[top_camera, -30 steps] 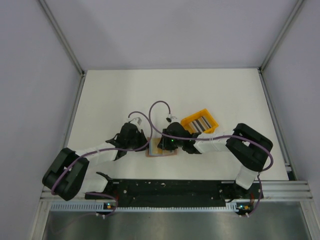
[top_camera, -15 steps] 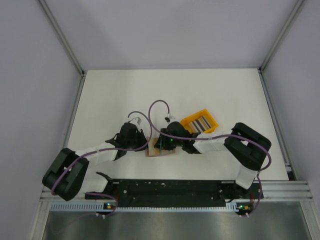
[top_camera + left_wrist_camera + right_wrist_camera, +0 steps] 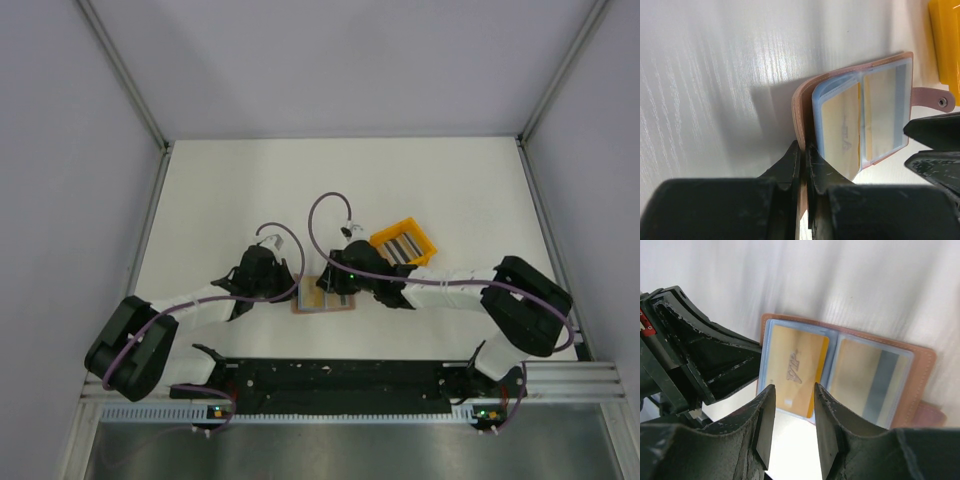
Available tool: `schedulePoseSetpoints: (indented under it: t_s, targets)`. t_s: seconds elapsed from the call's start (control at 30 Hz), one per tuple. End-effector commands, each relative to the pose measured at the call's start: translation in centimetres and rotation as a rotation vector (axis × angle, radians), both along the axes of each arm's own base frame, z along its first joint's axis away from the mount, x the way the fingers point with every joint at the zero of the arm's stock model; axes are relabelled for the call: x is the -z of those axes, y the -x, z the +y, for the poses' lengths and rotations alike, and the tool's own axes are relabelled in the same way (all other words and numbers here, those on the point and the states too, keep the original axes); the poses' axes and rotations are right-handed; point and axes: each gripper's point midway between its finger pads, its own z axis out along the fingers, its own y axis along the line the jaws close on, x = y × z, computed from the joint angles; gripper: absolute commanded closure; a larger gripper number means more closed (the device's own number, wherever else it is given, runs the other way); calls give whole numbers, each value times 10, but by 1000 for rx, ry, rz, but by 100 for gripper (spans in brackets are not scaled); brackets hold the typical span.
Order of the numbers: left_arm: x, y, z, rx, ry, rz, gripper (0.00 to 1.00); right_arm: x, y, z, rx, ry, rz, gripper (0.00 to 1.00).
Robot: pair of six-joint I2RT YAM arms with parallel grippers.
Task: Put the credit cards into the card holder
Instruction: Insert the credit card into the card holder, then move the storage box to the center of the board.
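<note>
The card holder (image 3: 862,120) lies spread by the near edge of the desk (image 3: 300,190), midway along. Two credit cards (image 3: 795,367) are sleeved, with more left in the yellow tray (image 3: 403,245) (count unclear). The left gripper (image 3: 804,148) clamps its cover; the right gripper (image 3: 794,387) is parted, empty, hovering above. Surface glossy white; walls (image 3: 350,60) pale grey.

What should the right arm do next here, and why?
Probably swing the right gripper, open and empty over the card holder, to the yellow tray for another of the credit cards; both visible pockets already look filled, and the left gripper pinches the cover open.
</note>
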Motion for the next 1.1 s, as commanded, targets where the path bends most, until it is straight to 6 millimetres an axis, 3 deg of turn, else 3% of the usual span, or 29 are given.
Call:
schedulePoseSetpoints:
  t_s: [0.0, 0.27, 0.5, 0.73, 1.07]
  targets:
    - [0, -1, 0, 4, -11, -5, 100, -28, -16, -18, 36, 79, -124, 63]
    - [-9, -3, -2, 14, -10, -23, 100, -69, -50, -88, 150, 195, -265, 59]
    - [-9, -3, -2, 20, -12, -24, 100, -65, -79, -151, 226, 304, -245, 54]
    - [-11, -5, -1, 22, -18, -29, 100, -40, -95, -176, 193, 360, -160, 54]
    - [-11, -6, 0, 15, -25, -27, 100, -17, -104, -168, 80, 421, -94, 53]
